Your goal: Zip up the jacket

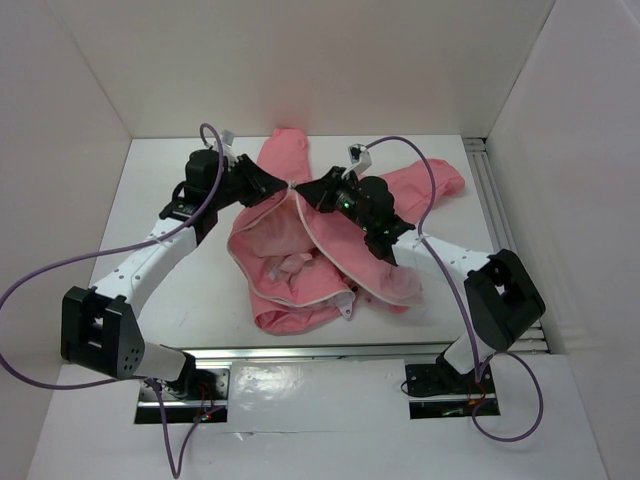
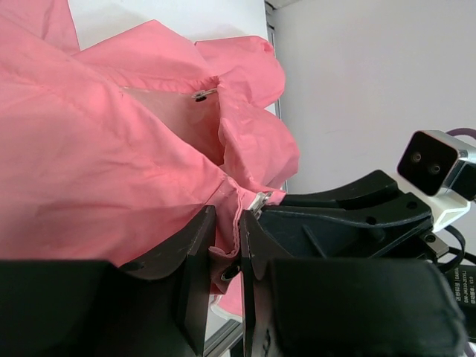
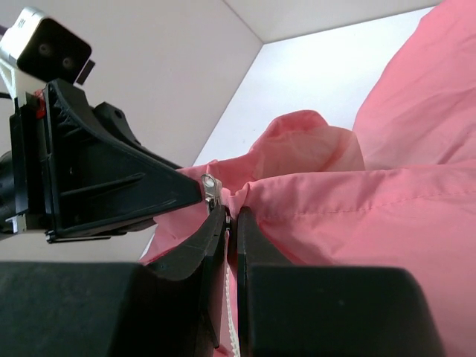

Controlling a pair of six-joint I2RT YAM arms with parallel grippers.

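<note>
Salmon-pink soft fabric jacket (image 1: 300,270) lies spread open at the middle of the white desk (image 1: 190,290). Toward the desk's far edge, left fingers (image 2: 195,268) and right fingers (image 3: 204,253) meet tip to tip. Each pair is clenched on the jacket's zipper hem beside the small silver metal pull (image 3: 211,190).

Overhead, the black left gripper (image 1: 288,186) and black right gripper (image 1: 302,191) hide part of the salmon-pink soft fabric jacket (image 1: 288,308); wrist views crop it.
</note>
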